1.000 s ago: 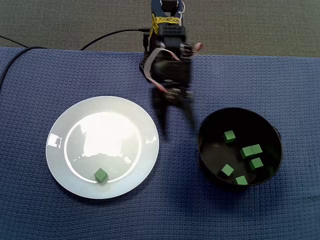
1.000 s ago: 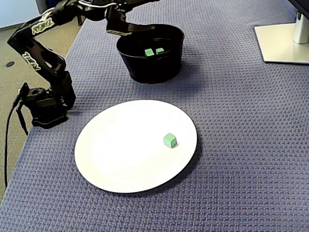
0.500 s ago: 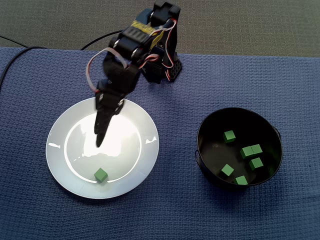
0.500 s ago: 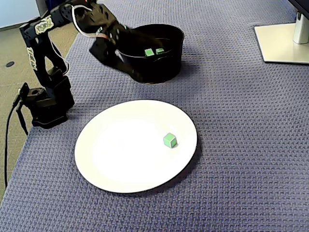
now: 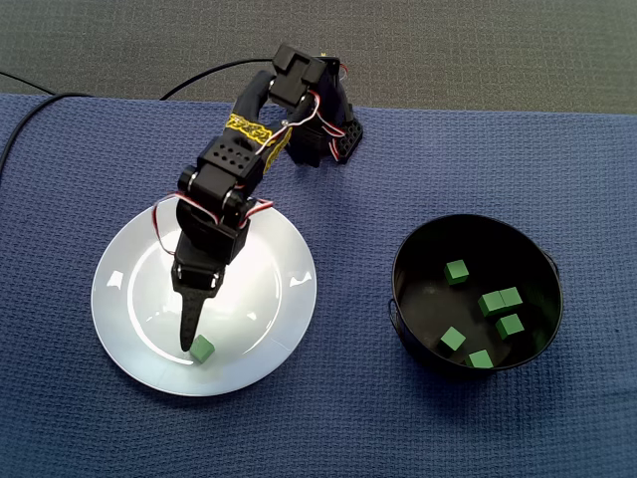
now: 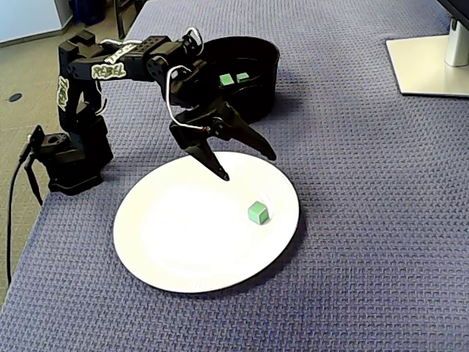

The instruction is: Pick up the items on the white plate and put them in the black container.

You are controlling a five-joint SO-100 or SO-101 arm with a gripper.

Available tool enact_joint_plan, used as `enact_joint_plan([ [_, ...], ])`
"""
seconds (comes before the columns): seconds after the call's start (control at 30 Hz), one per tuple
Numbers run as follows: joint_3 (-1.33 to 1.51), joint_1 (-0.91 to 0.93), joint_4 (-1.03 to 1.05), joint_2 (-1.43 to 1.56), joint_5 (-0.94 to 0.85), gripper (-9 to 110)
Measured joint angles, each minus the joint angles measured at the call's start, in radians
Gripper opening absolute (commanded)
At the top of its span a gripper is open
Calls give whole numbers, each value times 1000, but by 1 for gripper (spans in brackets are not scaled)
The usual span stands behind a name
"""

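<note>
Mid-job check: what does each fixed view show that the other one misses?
Only in a fixed view: six green cubes inside the black container. Only in a fixed view: the tool plainly open, not touching anything, plus a white stand base. In both fixed views: the white plate with a single green cube lying on it, and the arm reaching over that plate.

One fixed view looks straight down, another obliquely; both show the plate [image 5: 274, 289] [image 6: 183, 242].
</note>
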Motion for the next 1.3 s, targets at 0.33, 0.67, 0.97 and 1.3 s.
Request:
enact_joint_plan([
  [0.33, -193, 12, 120, -204, 301, 36],
  [0.67, -364, 3, 227, -391, 531, 36],
  [0.97, -442, -32, 236, -489, 572, 30],
  [1.3, -457, -32, 236, -495, 572, 20],
])
